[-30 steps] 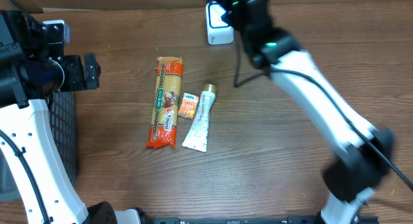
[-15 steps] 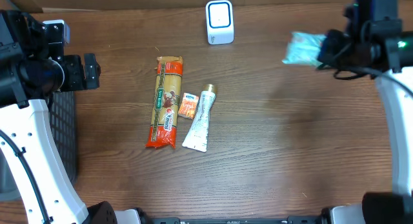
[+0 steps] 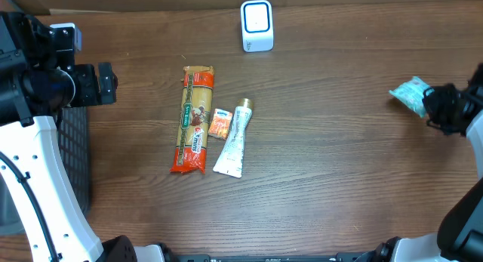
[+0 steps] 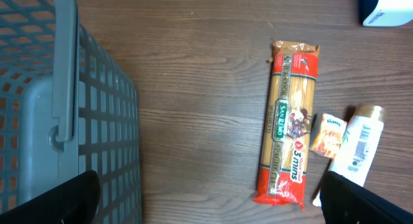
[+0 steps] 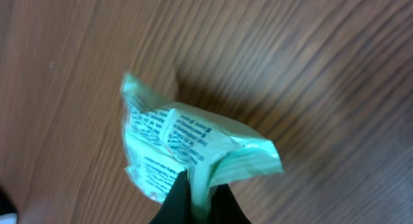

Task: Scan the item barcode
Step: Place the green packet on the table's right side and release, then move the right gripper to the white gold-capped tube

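Firmly, my right gripper (image 3: 444, 109) was clamped shut on a corner of the pale green packet (image 3: 410, 95), holding it over the wooden table (image 3: 339, 179) at its far right edge, well apart from the white scanner (image 3: 256, 26). My left gripper (image 3: 104, 84) stood wide open with nothing in it beside the grey basket (image 4: 39, 121). Near it lay the pasta pack (image 3: 195, 120), small orange box (image 3: 219, 124) and tube (image 3: 232, 141).

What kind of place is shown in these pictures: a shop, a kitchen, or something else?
Probably a mock shop checkout on a wooden table: it has a small white barcode scanner, a long orange spaghetti packet among other groceries, and a grey plastic basket.
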Robot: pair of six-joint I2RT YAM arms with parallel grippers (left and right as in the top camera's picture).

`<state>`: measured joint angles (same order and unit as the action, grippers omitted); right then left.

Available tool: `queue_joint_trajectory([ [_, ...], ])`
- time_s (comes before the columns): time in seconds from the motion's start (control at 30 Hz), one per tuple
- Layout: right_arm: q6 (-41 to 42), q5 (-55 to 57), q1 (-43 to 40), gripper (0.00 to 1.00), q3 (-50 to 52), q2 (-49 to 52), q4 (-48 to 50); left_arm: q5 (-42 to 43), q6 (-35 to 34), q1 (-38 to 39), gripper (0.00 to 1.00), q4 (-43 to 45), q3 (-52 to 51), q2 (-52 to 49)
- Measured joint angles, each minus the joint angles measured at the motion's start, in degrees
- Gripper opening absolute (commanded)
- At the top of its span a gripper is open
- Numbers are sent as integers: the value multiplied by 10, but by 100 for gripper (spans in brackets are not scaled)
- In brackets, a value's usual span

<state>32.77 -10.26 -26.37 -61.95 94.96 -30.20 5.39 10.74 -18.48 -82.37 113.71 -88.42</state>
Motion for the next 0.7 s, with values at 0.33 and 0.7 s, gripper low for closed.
queue_joint_trajectory([
  [0.33, -12, -42, -9, 83, 42, 0, 19, 0, 0, 0, 100, 0, 0, 0],
  [0.7, -121, -194, 93, 84, -167, -14, -252, 0, 0, 0, 100, 0, 0, 0],
])
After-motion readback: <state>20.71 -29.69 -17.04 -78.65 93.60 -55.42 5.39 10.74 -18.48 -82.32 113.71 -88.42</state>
